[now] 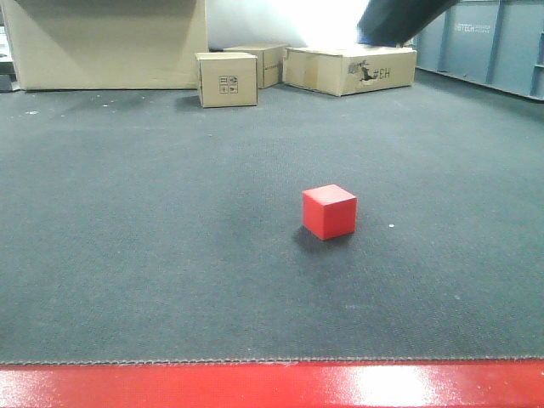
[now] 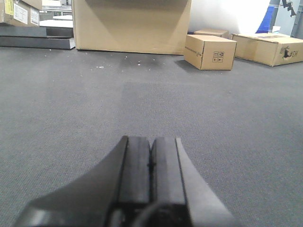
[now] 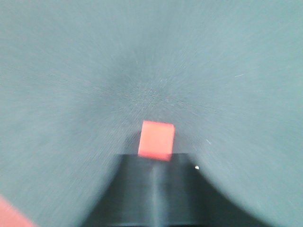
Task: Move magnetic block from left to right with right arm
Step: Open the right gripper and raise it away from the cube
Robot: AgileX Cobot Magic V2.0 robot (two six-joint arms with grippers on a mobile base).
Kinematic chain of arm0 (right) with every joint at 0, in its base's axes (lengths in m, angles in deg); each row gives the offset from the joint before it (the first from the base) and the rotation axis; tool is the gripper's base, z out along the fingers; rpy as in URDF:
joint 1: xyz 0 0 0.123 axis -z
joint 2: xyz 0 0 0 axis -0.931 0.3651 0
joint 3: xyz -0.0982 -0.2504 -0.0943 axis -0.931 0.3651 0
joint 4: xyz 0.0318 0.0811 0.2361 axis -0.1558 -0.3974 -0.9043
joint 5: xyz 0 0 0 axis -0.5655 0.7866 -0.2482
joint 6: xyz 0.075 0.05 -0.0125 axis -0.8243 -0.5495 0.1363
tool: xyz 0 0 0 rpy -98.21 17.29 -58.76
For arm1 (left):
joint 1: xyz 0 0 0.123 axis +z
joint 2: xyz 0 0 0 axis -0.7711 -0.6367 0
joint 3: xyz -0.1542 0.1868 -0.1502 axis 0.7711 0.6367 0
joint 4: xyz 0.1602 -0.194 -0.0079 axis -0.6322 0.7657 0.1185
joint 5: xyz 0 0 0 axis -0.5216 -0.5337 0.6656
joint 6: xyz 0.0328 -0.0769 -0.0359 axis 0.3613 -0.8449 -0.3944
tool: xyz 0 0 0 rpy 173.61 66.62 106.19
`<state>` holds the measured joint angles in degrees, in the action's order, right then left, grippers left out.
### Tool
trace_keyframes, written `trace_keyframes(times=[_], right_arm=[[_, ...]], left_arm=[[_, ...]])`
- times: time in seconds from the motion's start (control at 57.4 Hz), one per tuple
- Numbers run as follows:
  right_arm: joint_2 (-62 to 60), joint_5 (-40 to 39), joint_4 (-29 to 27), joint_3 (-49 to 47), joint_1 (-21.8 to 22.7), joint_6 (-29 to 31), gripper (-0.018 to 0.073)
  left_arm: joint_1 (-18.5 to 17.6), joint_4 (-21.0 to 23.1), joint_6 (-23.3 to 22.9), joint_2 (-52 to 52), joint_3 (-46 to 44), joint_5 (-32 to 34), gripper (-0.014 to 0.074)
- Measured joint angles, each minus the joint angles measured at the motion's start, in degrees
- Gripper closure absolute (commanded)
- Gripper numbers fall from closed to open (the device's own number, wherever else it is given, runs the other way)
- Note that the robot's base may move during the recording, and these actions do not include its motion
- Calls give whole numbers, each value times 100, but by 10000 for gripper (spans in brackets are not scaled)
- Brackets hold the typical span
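The magnetic block (image 1: 329, 212) sits alone on the dark surface (image 1: 127, 255), right of centre. The right arm (image 1: 399, 19), cut off at the far top, is drawing away from it. Its blurred wrist view leaves its fingers' state unreadable. The left gripper (image 2: 150, 163) fingers are pressed together.

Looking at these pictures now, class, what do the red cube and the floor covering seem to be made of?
Red cube: probably painted wood or hard plastic; smooth matte faces, sharp edges, no gloss.
Floor covering: dark grey carpet or felt mat; fine woven texture, stitched front edge.
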<state>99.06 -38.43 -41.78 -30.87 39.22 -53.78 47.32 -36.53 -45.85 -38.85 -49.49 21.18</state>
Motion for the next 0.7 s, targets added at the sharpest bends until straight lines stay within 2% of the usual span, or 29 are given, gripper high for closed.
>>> trace_keyframes(times=[0.331,0.505,0.697], right_arm=[[-3083,-1185,0,2244,0,-10,501],[-4719,-1302,0,3150,0,-10,501],[-5850,-1302,0,3494,0,-22,501]], left_arm=[[0,0,0,0,0,0,722],[0,0,0,0,0,0,722],[0,0,0,0,0,0,722]])
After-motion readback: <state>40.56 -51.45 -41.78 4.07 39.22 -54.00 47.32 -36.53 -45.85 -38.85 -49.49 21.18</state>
